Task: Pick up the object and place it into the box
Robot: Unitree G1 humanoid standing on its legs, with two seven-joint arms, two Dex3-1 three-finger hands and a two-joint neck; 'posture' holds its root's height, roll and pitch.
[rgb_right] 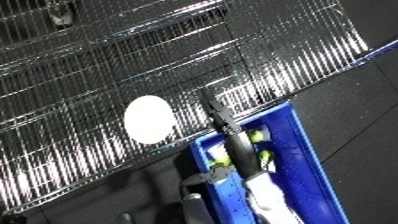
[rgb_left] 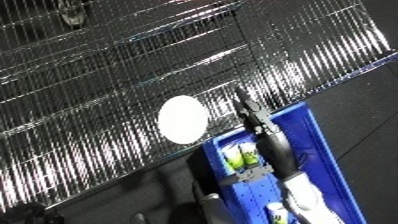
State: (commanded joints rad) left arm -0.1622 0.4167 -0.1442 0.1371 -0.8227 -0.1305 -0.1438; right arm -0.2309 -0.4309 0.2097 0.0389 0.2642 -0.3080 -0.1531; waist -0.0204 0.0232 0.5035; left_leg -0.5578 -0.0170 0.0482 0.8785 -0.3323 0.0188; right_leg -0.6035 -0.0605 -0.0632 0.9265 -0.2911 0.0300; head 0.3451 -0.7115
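Objects of yellow-green and white colour lie inside the blue bin, at its upper end, just beside and partly under the dark fingers. Exact shape of these items cannot be told. One more pale item with a green patch sits lower in the bin, beside the forearm. Right hand reaches up over the bin; its fingers extend straight and close together, tips past the bin's upper rim and over the wire-mesh surface. Nothing is seen clamped between them. White-and-silver forearm runs down the bin toward the lower edge. White disc lies on the mesh, left of the fingers, apart from them.
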